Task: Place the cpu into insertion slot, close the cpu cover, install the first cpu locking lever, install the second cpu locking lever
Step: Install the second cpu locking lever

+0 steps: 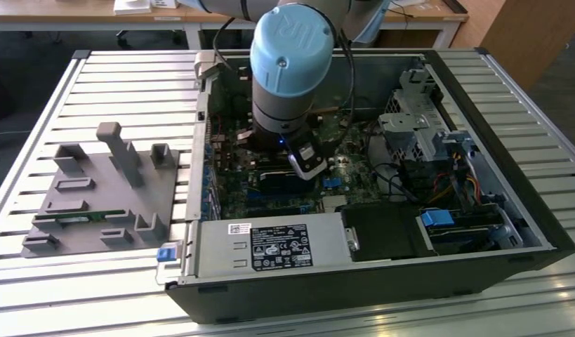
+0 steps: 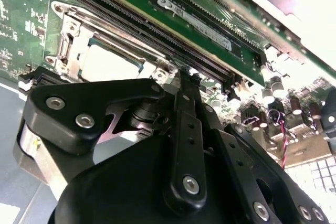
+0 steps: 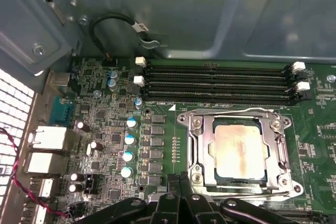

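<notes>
Slatted metal tabletop (image 1: 128,84) carries an open computer case (image 1: 362,281) lying on its side, with a grey fixture block (image 1: 104,193) on the exterior view's left. Inside the case the arm (image 1: 287,77) reaches down at a slant over the green board (image 3: 110,129), ending low above the middle of it. On the board, beside four long black slots (image 3: 215,82), sits the socket (image 3: 195,150), its silver rim bolted at the corners. The cover (image 3: 278,145) lies flat over it, and through the cover's square window the cpu (image 3: 236,150) shows, seated in the socket with its dull grey top stained in the middle. A thin wire lever (image 3: 226,112) runs along the socket's edge nearest the slots and looks to be down; whether it is hooked under its catch I cannot tell. The gripper (image 2: 181,77) has its fingers (image 2: 181,103) pressed together to a single narrow tip, holding nothing, and that tip stands just beside the socket's corner in the second wrist view. The risk, as I judge it, lies in that closeness: a tip that slides off a springy lever could strike the small parts around the socket or scrape the board, and a lever pushed down without being swung sideways under its catch could snap back up and leave the cover loose over the chip.
</notes>
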Controlling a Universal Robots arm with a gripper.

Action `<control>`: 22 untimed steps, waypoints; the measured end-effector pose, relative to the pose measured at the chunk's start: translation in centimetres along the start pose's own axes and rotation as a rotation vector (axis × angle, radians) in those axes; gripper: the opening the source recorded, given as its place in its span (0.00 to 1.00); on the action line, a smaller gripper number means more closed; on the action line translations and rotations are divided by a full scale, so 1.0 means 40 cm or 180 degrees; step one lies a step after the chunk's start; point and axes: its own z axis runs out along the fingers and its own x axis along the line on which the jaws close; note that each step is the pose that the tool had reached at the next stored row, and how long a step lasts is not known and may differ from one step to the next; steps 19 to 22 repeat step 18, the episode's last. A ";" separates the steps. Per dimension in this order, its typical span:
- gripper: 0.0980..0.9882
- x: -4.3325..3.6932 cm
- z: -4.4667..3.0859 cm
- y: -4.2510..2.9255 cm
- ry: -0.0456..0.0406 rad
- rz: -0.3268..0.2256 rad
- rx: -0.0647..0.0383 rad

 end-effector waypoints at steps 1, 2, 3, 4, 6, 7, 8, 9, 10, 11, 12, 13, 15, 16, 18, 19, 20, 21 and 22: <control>0.02 0.000 -0.003 0.001 0.0000 0.0000 0.0000; 0.02 0.000 -0.007 0.003 0.0000 0.0000 0.0000; 0.02 0.000 -0.011 0.004 0.0000 0.0000 0.0000; 0.02 0.000 -0.015 0.006 0.0000 0.0000 0.0000; 0.02 0.000 -0.023 0.009 0.0000 0.0000 0.0000; 0.02 0.000 -0.026 0.011 0.0000 0.0000 0.0000; 0.02 0.000 -0.030 0.012 0.0000 0.0000 0.0000; 0.02 0.001 -0.034 0.014 0.0000 0.0000 0.0000; 0.02 0.001 -0.040 0.016 0.0000 0.0000 0.0001; 0.02 0.001 -0.046 0.019 0.0000 0.0000 0.0000; 0.02 0.001 -0.052 0.021 0.0000 0.0000 0.0000; 0.02 0.001 -0.057 0.023 0.0000 0.0000 0.0000; 0.02 0.001 -0.063 0.026 0.0000 0.0000 0.0000; 0.02 0.001 -0.063 0.026 0.0000 0.0000 0.0000; 0.02 0.001 -0.063 0.026 0.0000 0.0000 0.0000; 0.02 0.001 -0.063 0.026 0.0000 0.0000 0.0000; 0.02 0.001 -0.063 0.026 0.0000 0.0000 0.0000; 0.02 0.001 -0.063 0.026 0.0000 0.0000 0.0000; 0.02 0.001 -0.063 0.026 0.0000 0.0000 0.0000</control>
